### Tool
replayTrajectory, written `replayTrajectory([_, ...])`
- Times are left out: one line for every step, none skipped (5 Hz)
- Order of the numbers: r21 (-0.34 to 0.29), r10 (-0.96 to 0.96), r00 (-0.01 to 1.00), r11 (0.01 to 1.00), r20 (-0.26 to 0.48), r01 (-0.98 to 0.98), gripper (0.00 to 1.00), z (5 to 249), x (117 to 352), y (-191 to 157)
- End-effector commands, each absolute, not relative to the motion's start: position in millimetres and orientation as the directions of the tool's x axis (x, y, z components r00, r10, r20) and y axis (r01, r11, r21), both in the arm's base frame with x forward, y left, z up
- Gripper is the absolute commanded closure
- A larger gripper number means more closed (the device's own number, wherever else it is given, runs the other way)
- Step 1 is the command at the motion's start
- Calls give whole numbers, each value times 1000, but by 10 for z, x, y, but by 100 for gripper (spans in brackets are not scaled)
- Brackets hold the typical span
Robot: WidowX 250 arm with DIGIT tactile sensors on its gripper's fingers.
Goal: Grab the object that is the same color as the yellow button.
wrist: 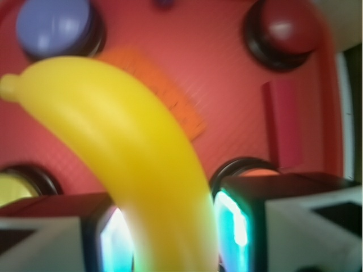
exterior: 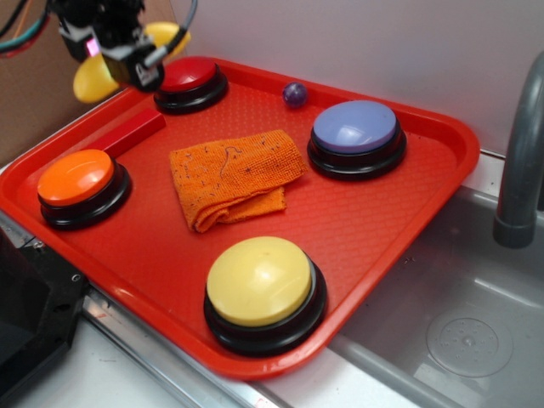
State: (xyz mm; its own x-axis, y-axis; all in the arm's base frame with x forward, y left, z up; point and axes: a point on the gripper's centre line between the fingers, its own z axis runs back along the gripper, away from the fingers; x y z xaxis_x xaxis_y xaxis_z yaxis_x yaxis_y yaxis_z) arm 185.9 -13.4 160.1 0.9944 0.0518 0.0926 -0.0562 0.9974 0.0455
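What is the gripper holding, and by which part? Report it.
The gripper is shut on the yellow toy banana, gripping it near the middle between the fingers; both ends stick out free, lifted above the red tray.

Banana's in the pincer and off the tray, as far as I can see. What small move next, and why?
Probably just hold the grip and lift a little more. The pincer is closed on the banana, which hangs above the red tray, so the yellow button's colour match looks grabbed.
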Motion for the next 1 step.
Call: replayTrajectory([15, 144, 970, 989, 198, -150, 100, 1963, 2095, -41])
